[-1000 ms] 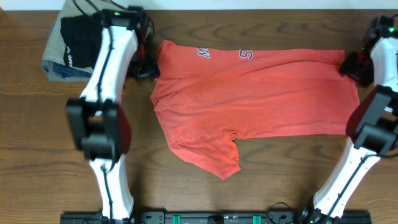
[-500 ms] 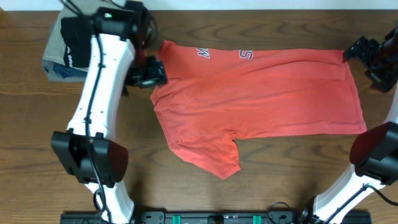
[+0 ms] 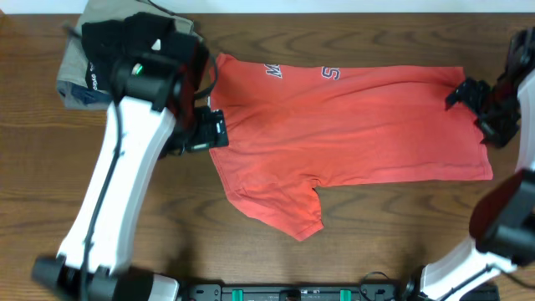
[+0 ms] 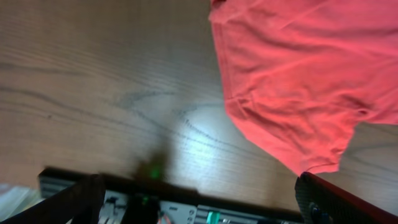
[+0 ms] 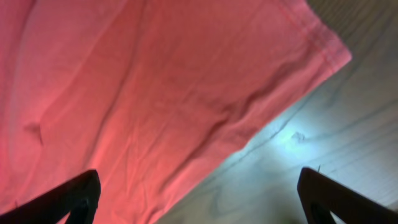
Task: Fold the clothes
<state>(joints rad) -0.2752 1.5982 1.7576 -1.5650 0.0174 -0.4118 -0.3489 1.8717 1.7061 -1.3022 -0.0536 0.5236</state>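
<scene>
Table: we see a dark brown, wood-grained table [image 3: 376,242] filling the overhead view. A pale strip runs along its far edge and a black rail [image 3: 292,293] along its near edge. Lamp glare sits on the wood in both wrist views.
T-shirt: the red-orange T-shirt [image 3: 351,125] lies flat across the far half of the table. One sleeve points toward the near edge, and the white lettering [image 3: 330,73] sits at the far edge.
Stack: at the far left corner a black garment [image 3: 104,42] lies on a tan garment [image 3: 75,79], apart from the T-shirt.
Hidden: the left arm covers part of the stack. The lettering is cut off at the cloth's edge and we cannot read it. The right arm runs out of the picture on the right.
Left gripper: the left gripper [image 3: 205,134] is just at the T-shirt's left edge; we cannot tell if it touches. In its wrist view the fingers [image 4: 71,202] stand at the bottom corners, jaws spread wide, with bare wood between them.
Right gripper: the right gripper [image 3: 481,104] is over the T-shirt's right edge. Its fingers [image 5: 62,199] sit far apart, and the cloth below them lies flat and unpinched.
</scene>
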